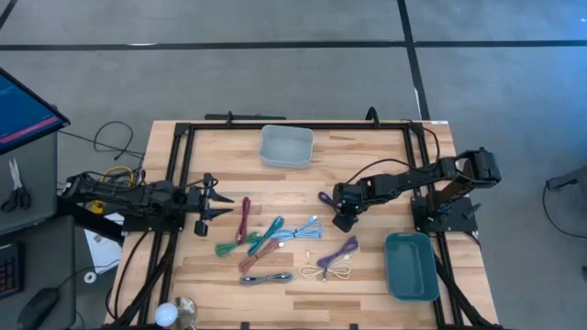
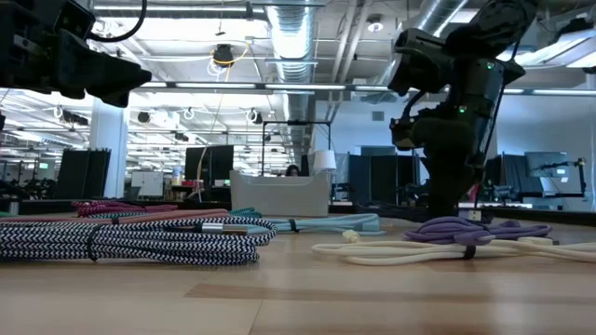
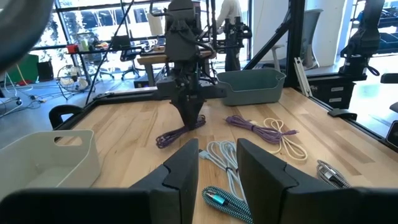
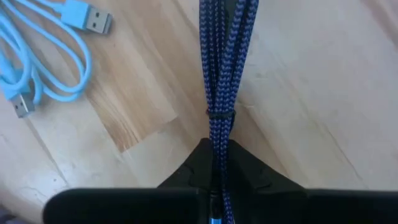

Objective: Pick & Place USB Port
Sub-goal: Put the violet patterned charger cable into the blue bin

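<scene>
at table centre, the right gripper (image 4: 214, 180) pinches the purple cable (image 4: 224, 56); next, carry it to the teal bin (image 1: 411, 266) at four o'clock. the left gripper (image 3: 216, 163) waits at nine o'clock, jaws spread.

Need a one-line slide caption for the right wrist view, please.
Right hand shut on a bundled dark-blue braided USB cable above the wooden table, light-blue USB cable alongside.

Bright, even overhead light, soft shadows; close foreground cables sharp.

High: straight down over the whole worktop (image 1: 367, 266).
Low: level at the surface, facing the room.
Left wrist: looks across at the right arm.
Right wrist: close above the purple cable (image 4: 222, 74), shared with high.
</scene>
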Controlling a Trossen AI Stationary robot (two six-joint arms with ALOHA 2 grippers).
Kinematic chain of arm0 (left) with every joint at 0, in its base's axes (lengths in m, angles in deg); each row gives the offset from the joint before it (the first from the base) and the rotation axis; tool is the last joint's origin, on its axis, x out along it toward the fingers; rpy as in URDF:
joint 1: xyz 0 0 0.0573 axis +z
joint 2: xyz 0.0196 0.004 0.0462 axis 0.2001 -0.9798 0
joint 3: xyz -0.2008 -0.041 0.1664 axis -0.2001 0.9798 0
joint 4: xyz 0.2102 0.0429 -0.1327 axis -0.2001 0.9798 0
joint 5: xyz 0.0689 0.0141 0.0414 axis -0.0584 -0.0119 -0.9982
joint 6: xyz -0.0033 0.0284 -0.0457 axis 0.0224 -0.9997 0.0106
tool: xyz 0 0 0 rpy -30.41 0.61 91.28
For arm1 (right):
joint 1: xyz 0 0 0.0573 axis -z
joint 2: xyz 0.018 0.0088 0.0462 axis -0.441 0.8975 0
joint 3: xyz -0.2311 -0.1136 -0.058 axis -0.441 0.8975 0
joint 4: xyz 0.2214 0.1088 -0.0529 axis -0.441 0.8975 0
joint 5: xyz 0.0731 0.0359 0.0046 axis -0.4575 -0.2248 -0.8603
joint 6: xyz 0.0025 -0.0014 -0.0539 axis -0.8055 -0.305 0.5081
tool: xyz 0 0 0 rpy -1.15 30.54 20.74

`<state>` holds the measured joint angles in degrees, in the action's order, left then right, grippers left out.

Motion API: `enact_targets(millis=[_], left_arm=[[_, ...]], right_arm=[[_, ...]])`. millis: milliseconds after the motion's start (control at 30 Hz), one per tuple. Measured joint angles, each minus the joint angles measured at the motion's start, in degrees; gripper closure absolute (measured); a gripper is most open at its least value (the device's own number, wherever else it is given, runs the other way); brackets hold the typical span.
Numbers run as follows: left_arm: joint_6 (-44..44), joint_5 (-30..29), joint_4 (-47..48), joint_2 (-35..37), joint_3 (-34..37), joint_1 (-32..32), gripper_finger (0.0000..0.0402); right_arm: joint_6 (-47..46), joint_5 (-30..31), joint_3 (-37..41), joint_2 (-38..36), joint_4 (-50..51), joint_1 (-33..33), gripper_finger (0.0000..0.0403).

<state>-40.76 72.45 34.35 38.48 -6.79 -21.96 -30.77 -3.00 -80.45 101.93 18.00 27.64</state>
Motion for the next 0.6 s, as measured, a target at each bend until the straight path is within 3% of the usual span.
enact_targets(millis=[267, 600], left_arm=[[0.0, 0.0, 0.0, 0.0, 0.0, 0.0, 0.0291], [0.0, -0.6, -0.3, -1.0, 0.0, 0.0, 0.0291]], right_arm=[[3.8, -0.2, -1.7, -2.6, 0.3, 1.5, 0.0393], [7.5, -0.1, -12.5, -16.4, 22.1, 0.1, 0.0393]])
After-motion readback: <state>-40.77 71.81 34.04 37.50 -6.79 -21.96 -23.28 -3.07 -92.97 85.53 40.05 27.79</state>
